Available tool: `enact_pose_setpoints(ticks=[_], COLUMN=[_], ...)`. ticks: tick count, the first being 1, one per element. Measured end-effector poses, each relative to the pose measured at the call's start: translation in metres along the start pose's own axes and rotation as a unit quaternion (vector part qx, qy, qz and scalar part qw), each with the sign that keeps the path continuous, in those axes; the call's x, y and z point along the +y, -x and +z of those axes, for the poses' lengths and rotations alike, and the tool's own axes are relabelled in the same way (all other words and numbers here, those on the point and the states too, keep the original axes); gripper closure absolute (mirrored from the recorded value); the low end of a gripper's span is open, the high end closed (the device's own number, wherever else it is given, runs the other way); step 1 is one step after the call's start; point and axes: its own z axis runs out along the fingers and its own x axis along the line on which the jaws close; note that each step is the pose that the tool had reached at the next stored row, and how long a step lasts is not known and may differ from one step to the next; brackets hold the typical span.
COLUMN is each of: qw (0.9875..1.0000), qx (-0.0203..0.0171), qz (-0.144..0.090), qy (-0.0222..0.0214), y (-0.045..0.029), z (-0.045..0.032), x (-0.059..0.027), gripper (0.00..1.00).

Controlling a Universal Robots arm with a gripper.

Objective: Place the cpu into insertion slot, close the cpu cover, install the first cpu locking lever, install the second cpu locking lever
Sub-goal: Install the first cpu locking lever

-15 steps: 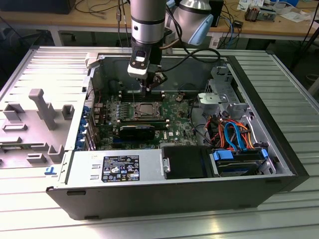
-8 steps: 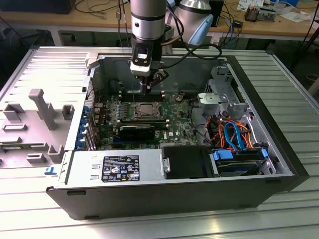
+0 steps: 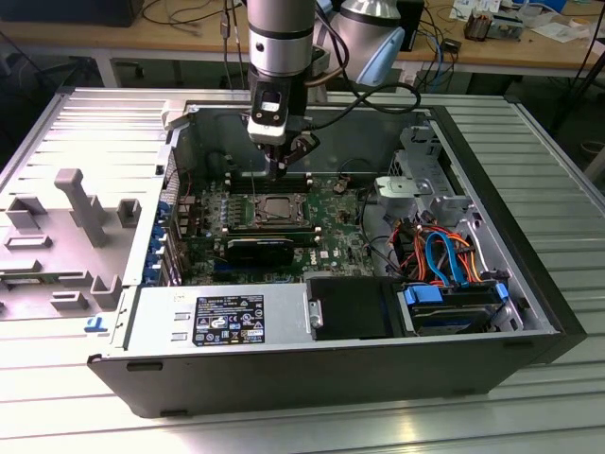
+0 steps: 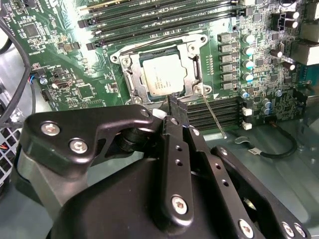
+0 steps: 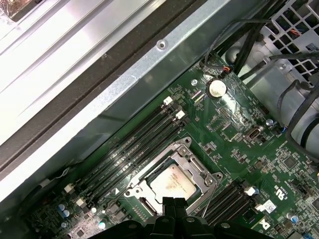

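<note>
The cpu (image 4: 162, 74), a square chip with a dull silver top, lies flat in the insertion slot (image 4: 118, 58) on the green board. The cpu cover (image 4: 130, 79), a thin silver frame, lies down around the chip, which shows through its window. One thin wire lever (image 4: 213, 118) juts out loose from the socket's corner. Another wire lever (image 4: 149, 42) runs along the socket's edge by the memory slots. My gripper (image 4: 175, 105) hangs just above the socket's edge, fingertips together and holding nothing. The exterior view has the gripper (image 3: 276, 173) over the cpu (image 3: 275, 207). In the first wrist view the fingertips (image 5: 168, 203) sit beside the cpu (image 5: 172, 183).
Long black memory slots (image 4: 149, 20) flank the socket. Drive cage and coloured cables (image 3: 444, 260) fill the exterior view's right. The case wall (image 5: 124, 84) stands close behind the board. A grey fixture (image 3: 80, 203) sits outside the case.
</note>
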Motion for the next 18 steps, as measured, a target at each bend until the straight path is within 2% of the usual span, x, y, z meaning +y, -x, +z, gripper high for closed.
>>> enact_pose_setpoints(ticks=[18], qw=[1.0], qx=[0.0], qz=[-0.01], qy=[0.0001], y=[0.0], z=[0.0], x=[0.0], gripper=[0.89])
